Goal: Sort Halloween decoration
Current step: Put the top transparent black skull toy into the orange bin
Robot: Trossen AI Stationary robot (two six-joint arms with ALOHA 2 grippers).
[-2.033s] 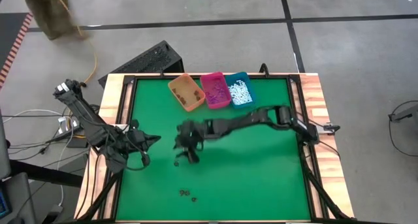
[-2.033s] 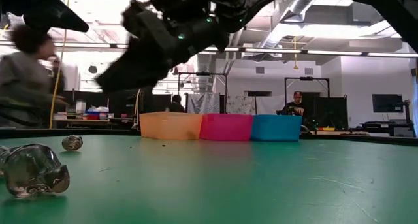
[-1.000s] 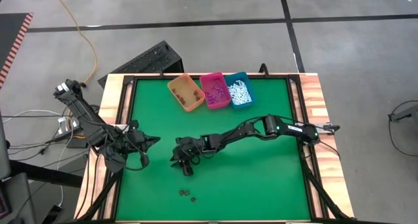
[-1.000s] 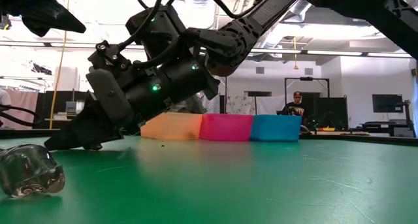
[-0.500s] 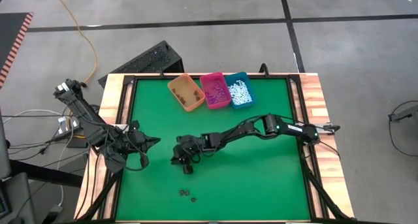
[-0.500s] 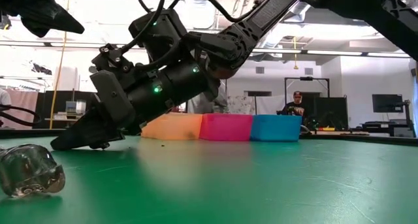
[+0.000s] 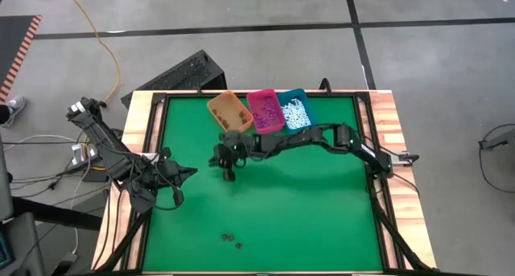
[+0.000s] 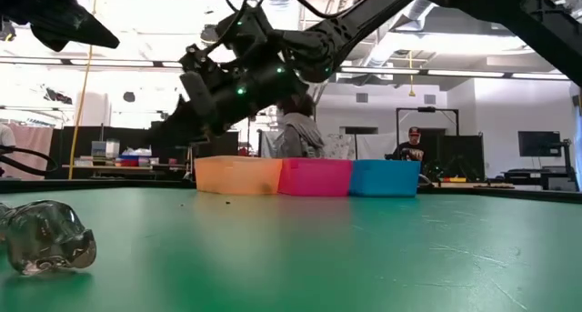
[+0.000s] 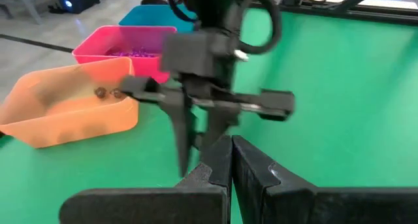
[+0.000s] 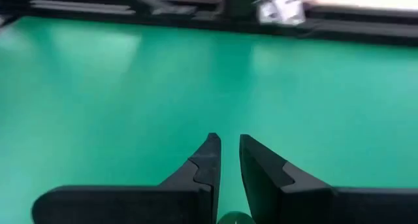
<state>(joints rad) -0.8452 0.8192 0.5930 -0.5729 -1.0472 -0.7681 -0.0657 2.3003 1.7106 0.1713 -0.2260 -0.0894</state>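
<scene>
Starting at the left edge of the table [image 7: 322, 228], we've got the left arm parked there, and its left gripper [image 7: 183, 173] has the fingers pressed tight together with nothing in them, as its own wrist cam shows

Moving right, three or so loose dark bits [image 7: 232, 240] sit on the green mat near the front edge, well apart from everything else. At table level there's also a shiny clear blob [image 8: 45, 239] lying right by the camera, and we can't tell what it is

Next comes the right gripper [image 7: 228, 173], hanging above the mat just in front of the orange bin [image 7: 219, 107], fingers pointing left and tilted partly down. They're nearly together with only a slim gap, and in its wrist cam a small dark bit [image 10: 230, 219] peeks out between them, so it looks like it's pinching that

Behind it the bins stand touching in a row at the back: orange with a few dark pieces [image 7: 233, 121] inside, then the pink bin [image 7: 259, 95] with purple bits [image 7: 265, 115], then the teal bin [image 7: 304, 99] full of white sticks [image 7: 296, 115]

Over on the right, the right arm reaches in from that side, stretched across in front of the bins
</scene>
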